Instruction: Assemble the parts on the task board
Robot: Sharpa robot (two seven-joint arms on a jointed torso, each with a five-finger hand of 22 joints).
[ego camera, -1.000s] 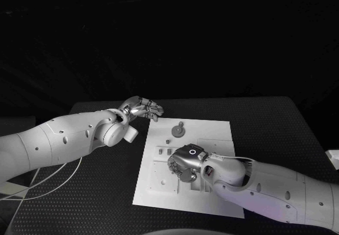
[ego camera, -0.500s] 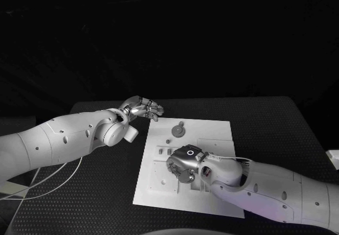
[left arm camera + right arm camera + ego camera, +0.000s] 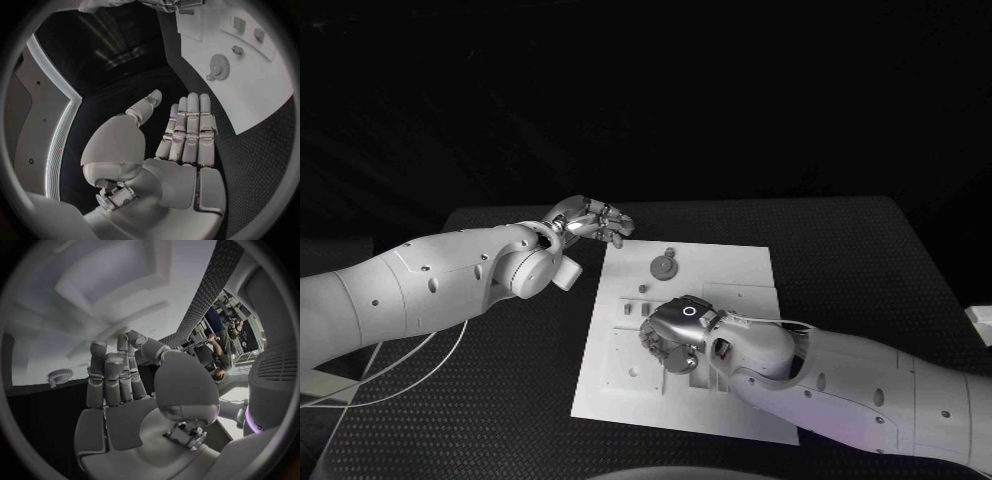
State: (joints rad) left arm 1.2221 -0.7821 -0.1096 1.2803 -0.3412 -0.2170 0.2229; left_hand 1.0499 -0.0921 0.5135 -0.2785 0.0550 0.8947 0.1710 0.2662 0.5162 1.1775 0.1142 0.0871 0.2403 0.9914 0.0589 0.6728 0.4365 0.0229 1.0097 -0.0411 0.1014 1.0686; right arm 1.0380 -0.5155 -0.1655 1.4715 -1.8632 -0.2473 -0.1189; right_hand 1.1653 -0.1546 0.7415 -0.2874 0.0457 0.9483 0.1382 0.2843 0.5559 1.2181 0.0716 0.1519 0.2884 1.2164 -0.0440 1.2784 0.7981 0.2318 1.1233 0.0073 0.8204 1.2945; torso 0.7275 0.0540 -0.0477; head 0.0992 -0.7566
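Hovering over the task board (image 3: 733, 265) at frame centre, the right hand (image 3: 678, 332) is seen with fingers curled; any grasp cannot be told. Left hand (image 3: 593, 221) is held open, upper left. Gear (image 3: 665, 267) could be knocked if fingers drag.

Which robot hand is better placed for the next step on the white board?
Probably the right robot hand: it is already over the middle of the white board, while the left robot hand hovers open off the board's far corner, beside the gear.
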